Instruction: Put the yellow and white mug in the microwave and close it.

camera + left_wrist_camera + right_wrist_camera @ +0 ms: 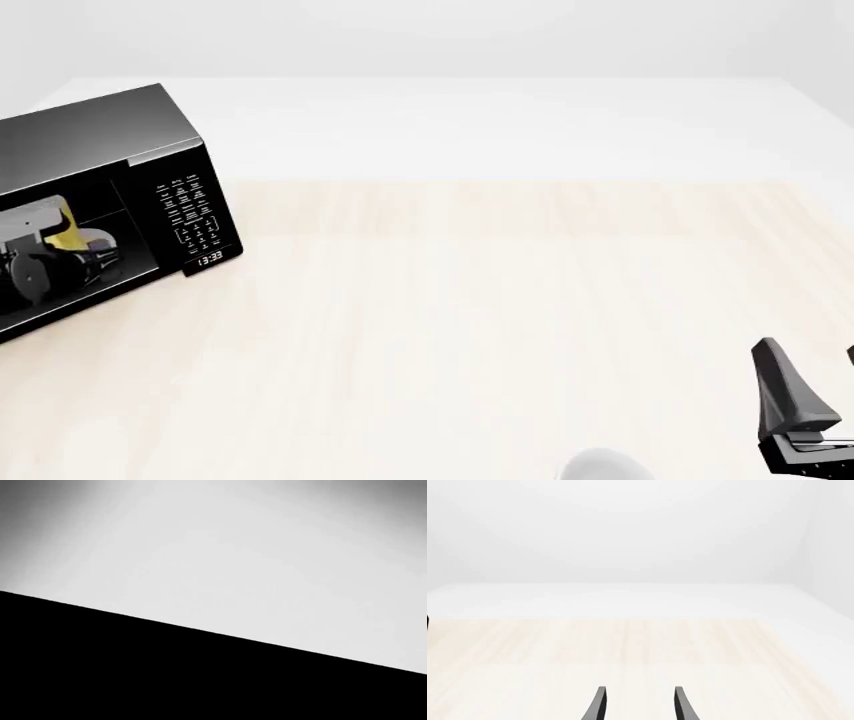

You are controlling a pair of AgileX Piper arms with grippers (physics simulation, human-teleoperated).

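The black microwave stands at the table's far left, its button panel and clock facing me and its cavity open; the door is out of view. Inside the cavity sits the yellow and white mug, tilted, right at the tip of my left gripper, which reaches into the microwave. Whether its fingers hold the mug does not show. The left wrist view gives only a pale grey surface and a black area. My right gripper hovers at the near right, open and empty, its fingers spread over bare table.
A white rounded object peeks in at the front view's bottom edge, left of the right gripper. The light wood tabletop stretches between the microwave and the right arm, with a white band along its far side.
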